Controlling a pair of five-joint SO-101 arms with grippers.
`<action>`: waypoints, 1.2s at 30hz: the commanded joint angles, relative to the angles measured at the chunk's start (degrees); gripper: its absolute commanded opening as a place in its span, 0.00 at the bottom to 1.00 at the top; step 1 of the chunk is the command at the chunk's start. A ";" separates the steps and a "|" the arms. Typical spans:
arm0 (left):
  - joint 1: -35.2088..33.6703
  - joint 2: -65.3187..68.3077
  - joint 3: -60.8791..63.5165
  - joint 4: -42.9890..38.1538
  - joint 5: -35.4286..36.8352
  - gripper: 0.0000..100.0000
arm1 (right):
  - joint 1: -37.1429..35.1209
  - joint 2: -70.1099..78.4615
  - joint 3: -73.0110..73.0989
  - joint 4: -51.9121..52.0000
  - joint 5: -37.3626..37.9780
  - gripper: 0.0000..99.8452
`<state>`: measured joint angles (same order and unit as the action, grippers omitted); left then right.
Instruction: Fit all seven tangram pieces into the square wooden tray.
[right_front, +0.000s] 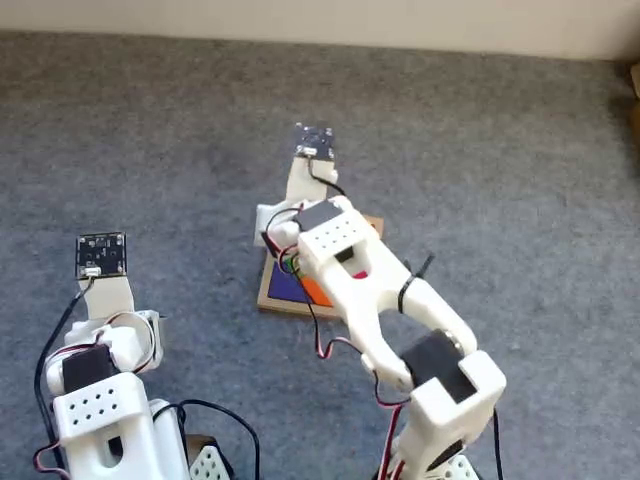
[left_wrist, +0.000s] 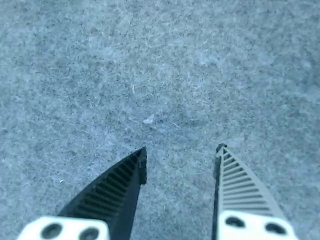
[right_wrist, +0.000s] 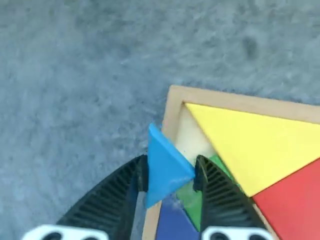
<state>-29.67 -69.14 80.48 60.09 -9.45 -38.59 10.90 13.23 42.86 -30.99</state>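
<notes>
One piece is in hand: the right gripper is clamped on the blue triangle, which sits tilted over the corner rim of the wooden tray, beside the yellow triangle. A bare pocket lies at that corner. Judged step: insertion. The next move calls for squaring the piece to the pocket, then lowering it. The left gripper hangs spread and empty above the carpet.

Left end effector low, jaws apart; right arm outstretched, right end effector tight on a blue triangle.
</notes>
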 joint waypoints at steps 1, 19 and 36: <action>-0.48 -0.57 -0.75 -0.44 0.18 0.22 | 1.63 -0.31 -4.09 -1.01 -1.49 0.12; 1.89 -0.57 -0.75 -0.44 0.18 0.22 | 1.54 0.04 -4.00 -0.92 -0.88 0.22; 1.89 -0.57 -0.75 -0.44 0.09 0.22 | 2.24 -1.10 -3.82 -0.31 4.92 0.22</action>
<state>-29.05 -69.14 80.48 60.09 -9.45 -37.45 11.69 12.79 42.86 -28.00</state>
